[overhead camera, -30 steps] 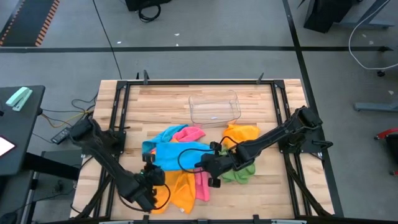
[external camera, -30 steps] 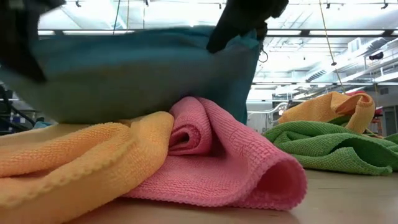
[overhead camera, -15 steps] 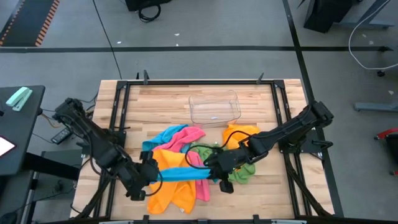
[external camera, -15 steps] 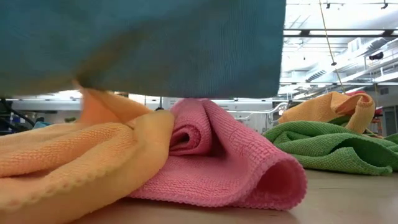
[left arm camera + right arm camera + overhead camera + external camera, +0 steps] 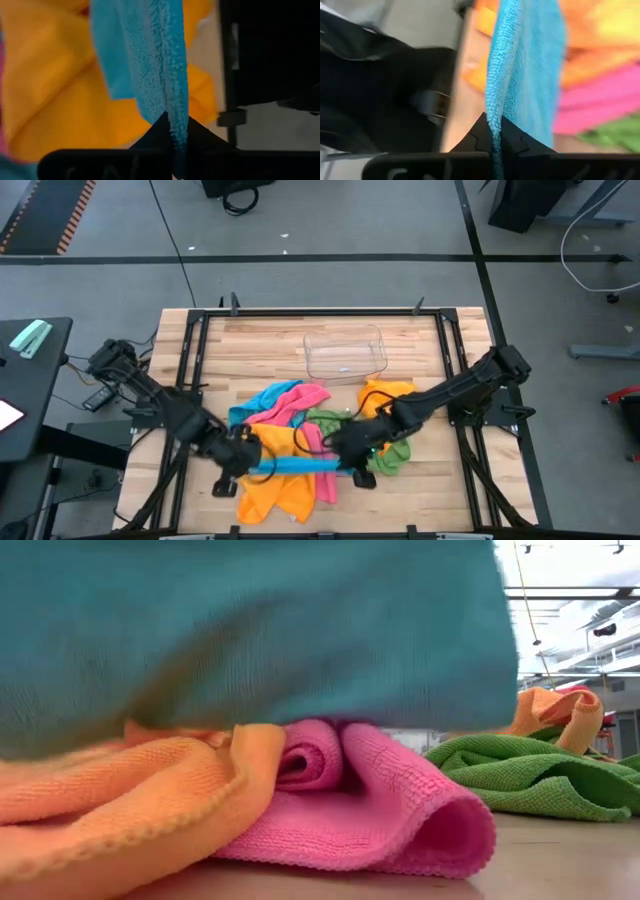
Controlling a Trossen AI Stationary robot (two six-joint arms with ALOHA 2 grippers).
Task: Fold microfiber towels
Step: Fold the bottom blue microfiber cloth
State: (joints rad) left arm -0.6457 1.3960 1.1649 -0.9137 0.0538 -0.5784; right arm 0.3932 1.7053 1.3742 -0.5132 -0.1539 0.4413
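A blue microfiber towel (image 5: 297, 465) hangs as a sheet stretched between my two shut grippers; in the low view the blue towel (image 5: 250, 630) fills the upper part. My left gripper (image 5: 252, 466) holds its left end and my right gripper (image 5: 343, 464) its right end. Under it lie an orange towel (image 5: 268, 492) and a pink towel (image 5: 380, 800), rumpled on the table. A green towel (image 5: 392, 456) and a second orange towel (image 5: 386, 392) lie to the right. A pink and a blue towel (image 5: 285, 400) are bunched behind. My left gripper pinches the blue towel's upper edge (image 5: 177, 134) between its two fingers at the towel's left corner, slanting down from the left. The cloth hangs below, drawn across to the other gripper. My right gripper pinches the same upper edge (image 5: 493, 130) at the towel's right corner, slanting down from the right. The towel hangs below the fingers, its lower edge (image 5: 300, 722) just over the pile.
A clear plastic tray (image 5: 345, 352) stands at the table's far middle. Black frame rails (image 5: 200, 360) run along the table's left and right sides. Bare wood shows at the far left (image 5: 250, 350) and the near right corner (image 5: 430, 500).
Both grippers have risen with the blue towel. It lay spread over the pile a second ago; now it hangs upright between them, a thin strip from above. Its sheet has come toward the table's near edge, and its lower edge has sunk toward the pile.
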